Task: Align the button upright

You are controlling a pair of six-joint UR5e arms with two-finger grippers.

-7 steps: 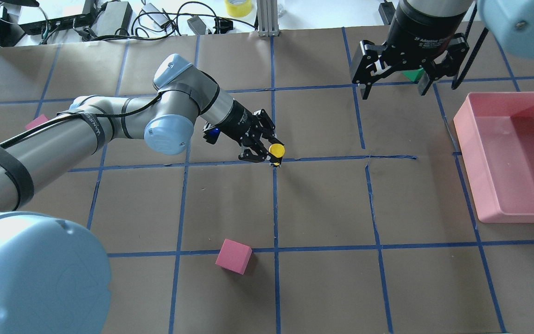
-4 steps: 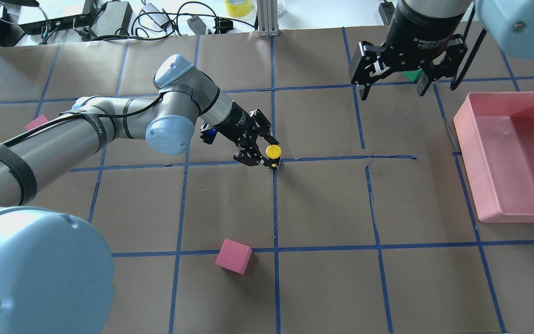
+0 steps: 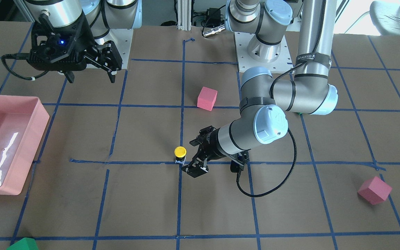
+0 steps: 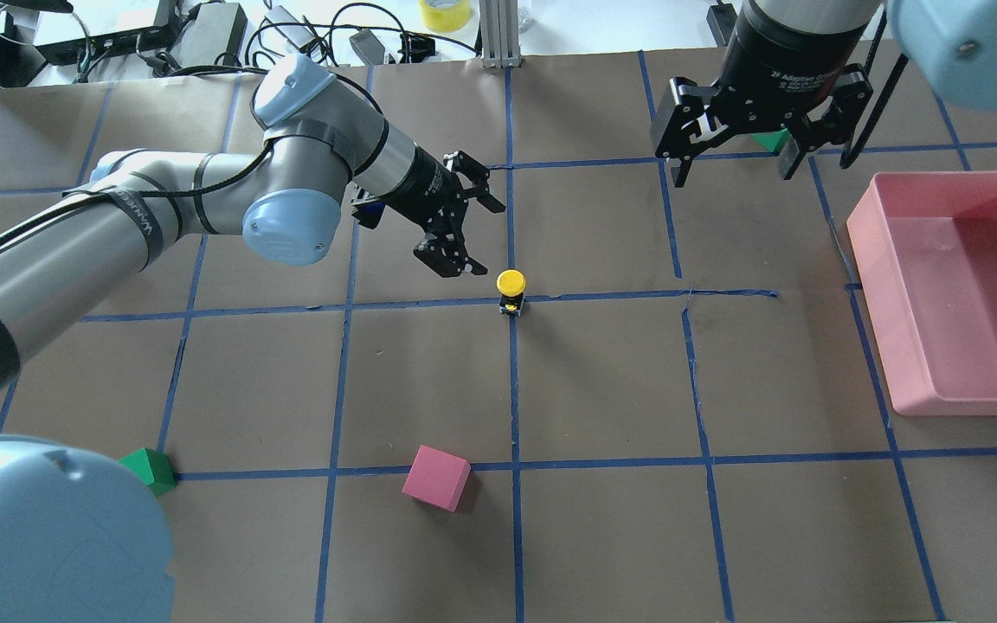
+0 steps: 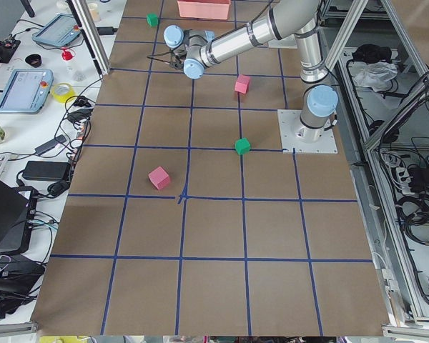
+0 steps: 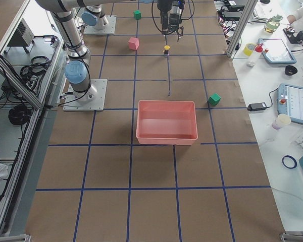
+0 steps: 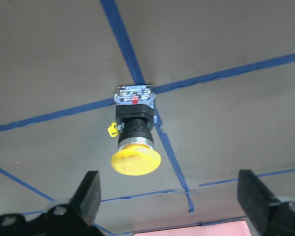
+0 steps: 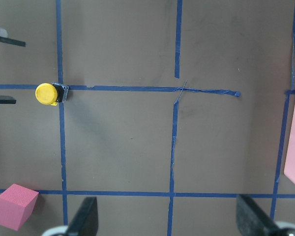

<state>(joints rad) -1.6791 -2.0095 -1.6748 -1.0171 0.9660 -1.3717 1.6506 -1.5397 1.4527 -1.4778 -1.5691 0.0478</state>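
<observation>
Brown paper covers the desk [image 4: 602,381], and blue tape lines cut it into squares. Right where two blue lines cross, near the middle, stands the button [image 4: 511,288]. It is upright. Its grey base sits on the desk, and its round yellow cap faces up.

Just beside the button, on the robot's left, hang the left fingers [image 4: 447,260]. They are spread wide apart and hold nothing. They do not touch the button. From the left wrist camera, the button shows between the two finger tips, but farther away.

Well apart from it, at the far side of the desk, are the right fingers [image 4: 677,156]. They are spread wide too, and they hold nothing.

On the robot's right lies a pink tray [image 4: 866,225]. Nearer to the robot sits a pink cube [image 4: 436,477], and a green cube [image 4: 148,469] sits farther to the left.
</observation>
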